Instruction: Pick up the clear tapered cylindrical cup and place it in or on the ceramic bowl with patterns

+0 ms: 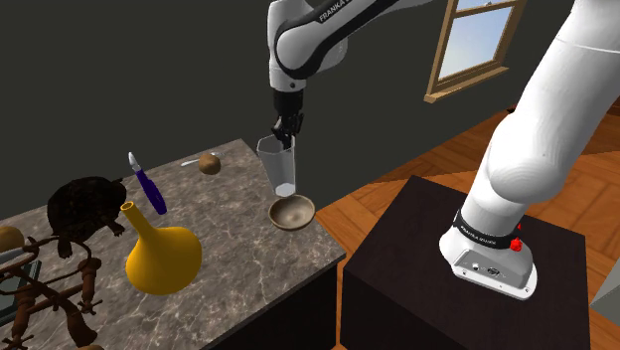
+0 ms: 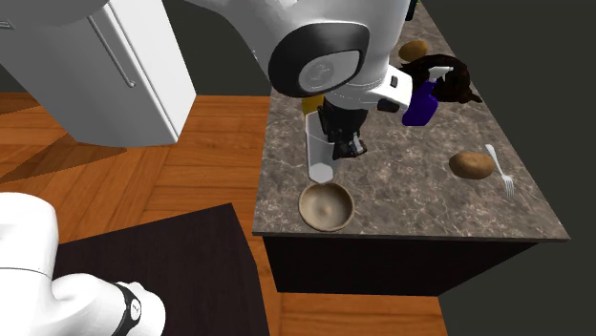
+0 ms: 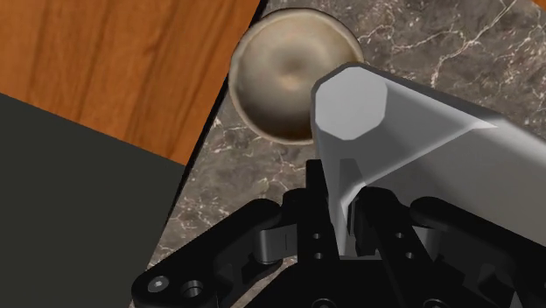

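Two black fingers of the gripper [image 3: 352, 203] stand narrow, pinching the wall of a pale grey, see-through tapered cup [image 3: 398, 131] at its wide mouth; we read the hand as holding the cup. In the shoulder view the cup hangs straight below the hand, wide end up and narrow base down. The base sits just above the far rim of a round beige-brown bowl [image 1: 292, 211], close to it and not inside it. We cannot tell whether the base touches anything. In the wrist view the cup's flat, many-sided base overlaps the edge of the bowl.

The bowl rests on a dark, veined, stone-patterned counter [image 2: 411, 196], near the corner closest to the black box stand [image 1: 447, 268]. Past that edge we see a wooden floor [image 2: 220, 143].

Several other things lie well apart from the bowl. A yellow long-necked vase [image 1: 164, 257] stands toward the shoulder view's left. Beside it are a slim purple thing with a pale tip [image 1: 149, 189] and a dark turtle-shaped figure [image 1: 84, 207]. A brown potato-like lump [image 2: 471, 165] lies just beside a pale fork [image 2: 503, 177] toward the second exterior view's right. A white fridge [image 2: 115, 67] stands on the floor at that view's upper left, and a wood-framed window [image 1: 477, 45] shows behind the arm in the shoulder view.
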Action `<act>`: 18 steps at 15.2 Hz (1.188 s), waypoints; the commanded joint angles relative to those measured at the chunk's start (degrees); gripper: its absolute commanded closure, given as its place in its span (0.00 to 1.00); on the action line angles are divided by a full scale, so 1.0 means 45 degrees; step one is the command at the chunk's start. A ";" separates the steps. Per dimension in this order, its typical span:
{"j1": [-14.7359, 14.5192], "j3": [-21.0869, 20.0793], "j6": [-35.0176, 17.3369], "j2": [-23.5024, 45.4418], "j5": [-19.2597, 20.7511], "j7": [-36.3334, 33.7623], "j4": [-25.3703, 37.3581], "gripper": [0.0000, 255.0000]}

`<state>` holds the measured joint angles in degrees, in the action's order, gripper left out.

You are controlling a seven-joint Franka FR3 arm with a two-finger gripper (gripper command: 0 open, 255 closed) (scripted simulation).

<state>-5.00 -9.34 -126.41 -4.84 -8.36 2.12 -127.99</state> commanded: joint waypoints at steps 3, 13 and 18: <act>0.0324 0.0392 0.0314 -0.0040 0.0012 0.0697 0.0197 1.00; 0.0290 0.0347 -0.1400 0.0825 -0.0041 0.0847 -0.0658 1.00; 0.0271 0.0329 -0.2256 0.1357 -0.0064 0.0922 -0.0985 1.00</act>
<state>-3.71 -7.79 -135.65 0.86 -8.60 6.28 -131.99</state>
